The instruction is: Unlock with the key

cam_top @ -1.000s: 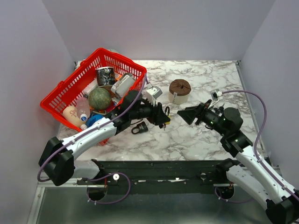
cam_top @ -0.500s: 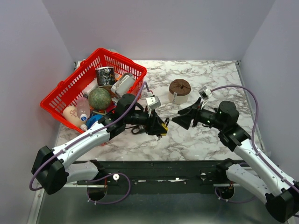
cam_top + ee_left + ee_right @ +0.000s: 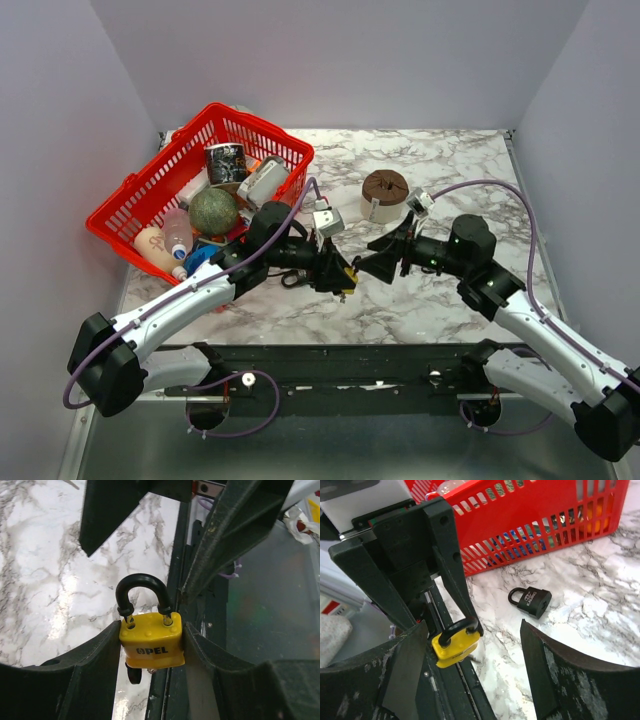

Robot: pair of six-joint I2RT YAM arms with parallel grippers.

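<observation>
- A white marble-patterned surface (image 3: 440, 160) sits inside pale walls, with both arms reaching in from its near edge.
- A red basket (image 3: 135, 195) stands on the left part of the surface, filled with mixed goods, among them a green ball (image 3: 213, 211) and a dark can (image 3: 225, 162).
- A brown roll (image 3: 385, 193) stands by itself near the middle, farther back than both arms.
- The left fingers (image 3: 112, 650) are clamped on the yellow padlock (image 3: 151, 641), one pressed against each side of its body. The black shackle points up in the wrist view and looks seated in both holes.
- The padlock is held off the surface, by the near edge, where the dark rail shows behind it.
- The key (image 3: 133, 674) is hard to make out. A small black piece and a bit of thin wire stick out from under the padlock's bottom, and this seems to be its head and ring. The blade is not visible.
- The right fingers (image 3: 412, 650) are spread wide and hold nothing. They face the left fingers, and the yellow padlock sits in line with the gap between them, just in front.
- A black padlock (image 3: 532, 601) lies on the marble between the basket and the arms, its shackle closed, apart from both sets of fingers.
</observation>
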